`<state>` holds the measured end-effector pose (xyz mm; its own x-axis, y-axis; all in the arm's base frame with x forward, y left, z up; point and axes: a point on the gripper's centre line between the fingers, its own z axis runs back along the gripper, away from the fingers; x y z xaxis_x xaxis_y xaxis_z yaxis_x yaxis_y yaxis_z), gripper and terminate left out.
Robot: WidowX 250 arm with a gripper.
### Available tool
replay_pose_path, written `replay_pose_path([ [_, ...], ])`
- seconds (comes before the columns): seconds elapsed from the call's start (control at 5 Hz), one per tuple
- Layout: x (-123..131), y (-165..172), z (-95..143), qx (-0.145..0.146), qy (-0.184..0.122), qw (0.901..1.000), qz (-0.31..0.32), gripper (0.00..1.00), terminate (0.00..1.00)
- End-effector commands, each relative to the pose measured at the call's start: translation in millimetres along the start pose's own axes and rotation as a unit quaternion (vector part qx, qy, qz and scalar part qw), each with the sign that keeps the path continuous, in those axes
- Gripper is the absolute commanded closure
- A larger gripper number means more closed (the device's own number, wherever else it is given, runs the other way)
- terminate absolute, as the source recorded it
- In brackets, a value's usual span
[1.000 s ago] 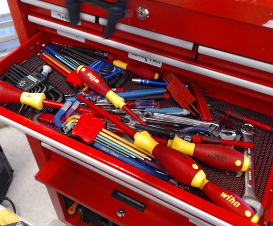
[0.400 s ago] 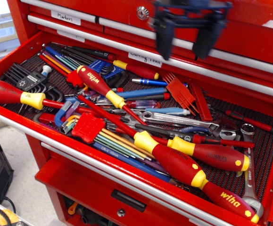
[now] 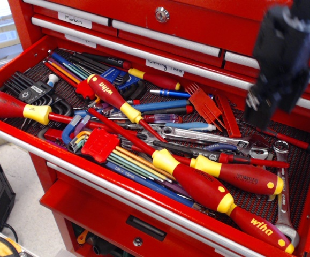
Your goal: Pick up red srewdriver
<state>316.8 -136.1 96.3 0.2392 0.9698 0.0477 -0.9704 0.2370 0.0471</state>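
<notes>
The red srewdriver (image 3: 244,178) lies at the front right of the open drawer (image 3: 15,69). It has a fat red handle with small dark print, a yellow collar and a yellow butt end pointing right. Its shaft runs left under other tools. My gripper (image 3: 259,107) is a dark, motion-blurred shape at the upper right, hanging above the drawer's back right part, above and a little behind the handle, not touching it. The blur hides how its jaws stand. It holds nothing that I can see.
A longer red-yellow "wiha" screwdriver (image 3: 219,201) lies just in front of the target, partly over it. A slimmer "wiha" screwdriver (image 3: 112,96), another big red one (image 3: 10,105), hex keys (image 3: 112,152), wrenches (image 3: 283,176) and pliers crowd the drawer. Closed drawers (image 3: 197,27) rise behind.
My gripper has swept from the top left across the closed drawers to the upper right and has dropped lower over the drawer's right side. The tools have not moved.
</notes>
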Motion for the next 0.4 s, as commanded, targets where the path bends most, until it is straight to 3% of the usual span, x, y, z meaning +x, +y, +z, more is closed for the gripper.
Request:
replay_pose_path([
  [0.0, 6, -2, -14, 0.0, -0.04, 0.9963, 0.076, 0.0, 0.0],
  [0.2, 1, 13, -38, 0.002, -0.049, 0.9943, 0.095, 0.0, 0.0],
])
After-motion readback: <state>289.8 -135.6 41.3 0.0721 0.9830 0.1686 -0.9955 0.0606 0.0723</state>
